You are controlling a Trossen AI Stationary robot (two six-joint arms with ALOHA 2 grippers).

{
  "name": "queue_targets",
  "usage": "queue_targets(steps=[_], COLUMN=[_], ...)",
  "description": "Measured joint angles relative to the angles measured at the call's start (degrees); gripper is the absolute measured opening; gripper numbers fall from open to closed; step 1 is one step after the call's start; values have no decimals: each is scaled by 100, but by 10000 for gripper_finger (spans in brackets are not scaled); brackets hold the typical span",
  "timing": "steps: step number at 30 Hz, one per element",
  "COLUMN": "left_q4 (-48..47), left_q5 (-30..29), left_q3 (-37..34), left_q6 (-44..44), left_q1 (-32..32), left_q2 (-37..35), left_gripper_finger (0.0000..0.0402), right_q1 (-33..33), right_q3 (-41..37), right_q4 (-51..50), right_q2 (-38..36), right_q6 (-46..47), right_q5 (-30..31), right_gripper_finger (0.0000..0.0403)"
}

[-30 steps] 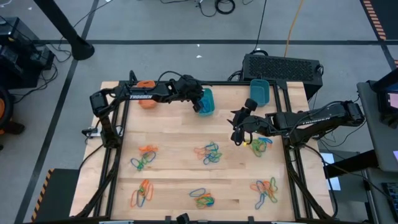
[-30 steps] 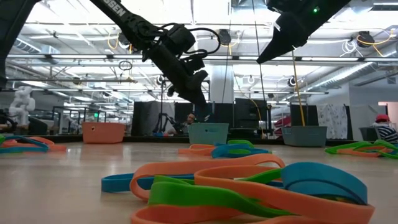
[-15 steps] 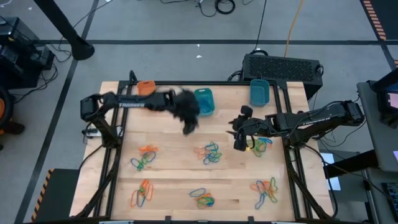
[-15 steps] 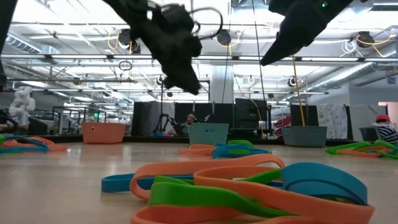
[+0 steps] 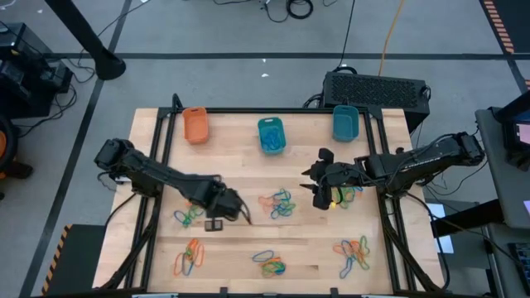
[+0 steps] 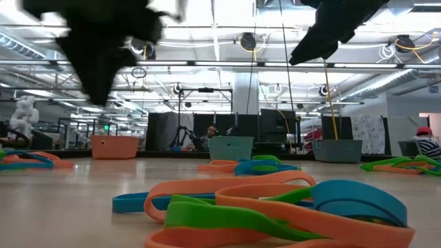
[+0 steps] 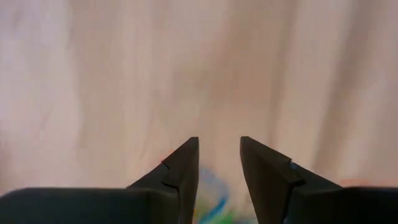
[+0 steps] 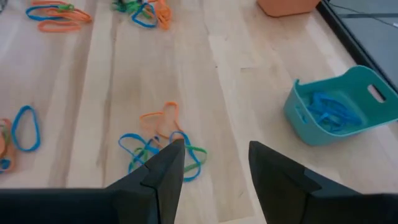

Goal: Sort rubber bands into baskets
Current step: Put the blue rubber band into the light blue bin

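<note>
Left arm: stretched from 9 o'clock toward the surface's middle, wrist low.
Left end effector (image 5: 241,213): fingers (image 7: 181,168) parted, nothing between them.
Right arm: reaching in from 3 o'clock.
Right end effector (image 5: 319,192): fingers (image 8: 166,165) apart, empty.

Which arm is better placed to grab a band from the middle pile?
Probably the right. Its open claw points toward the middle pile. The left claw, also open, hovers by the left-hand pile instead.

Bright overhead light; left wrist view blurred, low view backlit.
</note>
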Motion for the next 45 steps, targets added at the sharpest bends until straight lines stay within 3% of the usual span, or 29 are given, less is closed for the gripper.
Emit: queue_targets(steps=[5,13,17,31,35,40,45], left_q4=[-244,824,1101,1211,1237,1235,1192], left_q5=[319,680,995,1082,1182,1204,1203], left_q3=[-639,-1725,-1853,-2127,-2127,-2127,-2076], left_q6=[-483,-861,-881,-1018,-1028,-1039,-989], left_q1=[-163,-205,-207,-192,-191,-190,-192], left_q2=[11,-40,-41,-41,-41,-41,-51], left_gripper_finger=[125,125,125,124,95,13,9], right_q1=[190,529,649,677,677,677,677], right_q3=[2,1,2,1,2,1,2], right_q4=[-5,-16,-22,-27,-20,-18,-18], right_q2=[0,-2,-2,-2,-2,-2,-2], right_q6=[289,418,458,436,436,436,434], right_q5=[-6,-6,-3,58,60,60,60], right_gripper_finger=[171,171,171,171,171,171,171])
